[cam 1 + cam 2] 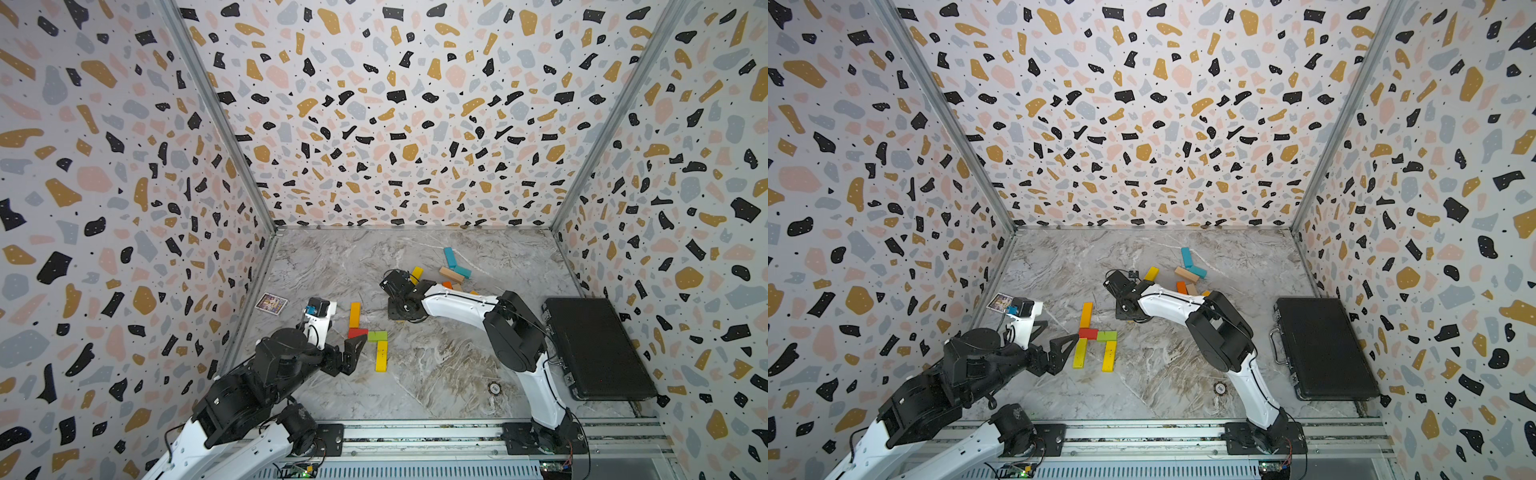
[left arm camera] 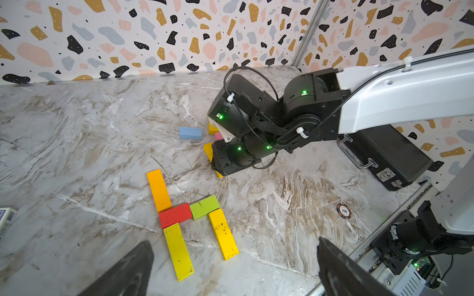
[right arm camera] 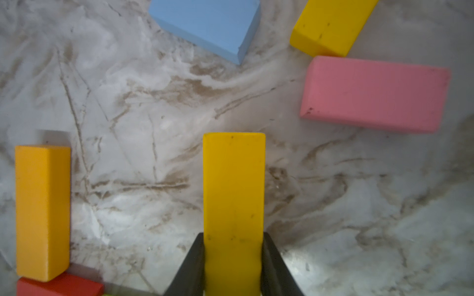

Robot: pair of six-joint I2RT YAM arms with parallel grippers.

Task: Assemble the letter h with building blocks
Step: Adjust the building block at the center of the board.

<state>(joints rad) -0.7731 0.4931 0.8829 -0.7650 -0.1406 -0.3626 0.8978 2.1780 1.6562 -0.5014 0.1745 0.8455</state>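
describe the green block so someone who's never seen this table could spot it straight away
On the marble table, find the coloured bars laid flat as a letter. The green block is the short crossbar piece, touching the red block at one end and a long yellow bar. It is the only green piece there.

text "100" | on a round chip [image 2: 344, 211], dark rim with light marks, lying flat on the marbled table [image 2: 77, 153] | in both top views the chip's print is too small to read | box [image 2: 5, 221] at the frame edge: barcode stripes, digits illegible | picture card [image 1: 271, 303]: print illegible
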